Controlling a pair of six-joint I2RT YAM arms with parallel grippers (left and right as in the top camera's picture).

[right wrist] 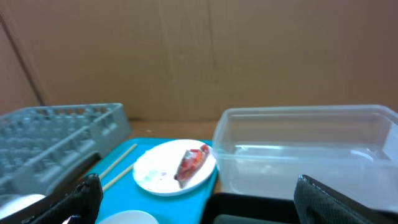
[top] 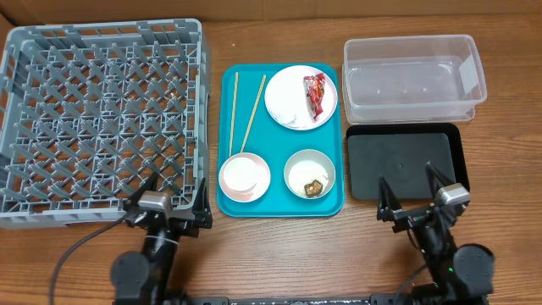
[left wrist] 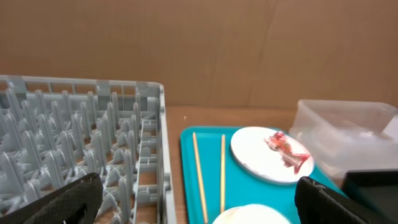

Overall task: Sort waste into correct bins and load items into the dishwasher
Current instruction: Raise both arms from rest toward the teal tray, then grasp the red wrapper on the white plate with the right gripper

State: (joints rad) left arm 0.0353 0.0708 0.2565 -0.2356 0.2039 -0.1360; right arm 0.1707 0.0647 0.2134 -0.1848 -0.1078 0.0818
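On a teal tray (top: 279, 144) lie a pale plate (top: 288, 102) carrying a red-and-white wrapper (top: 315, 91), two chopsticks (top: 241, 110), a white cup on a small pink dish (top: 245, 176), and a bowl (top: 303, 165) holding a brown chunk (top: 314, 187). The grey dish rack (top: 102, 119) stands to the left. The clear tub (top: 413, 76) and the black tray (top: 405, 161) are to the right. My left gripper (top: 174, 202) hovers open near the rack's front right corner. My right gripper (top: 412, 195) is open over the black tray's front edge. Neither holds anything.
The left wrist view shows the rack (left wrist: 81, 137), chopsticks (left wrist: 199, 174) and plate (left wrist: 261, 155). The right wrist view shows the wrapper (right wrist: 189, 163) on the plate, beside the tub (right wrist: 305, 149). A brown cardboard wall stands behind the wooden table (top: 279, 254).
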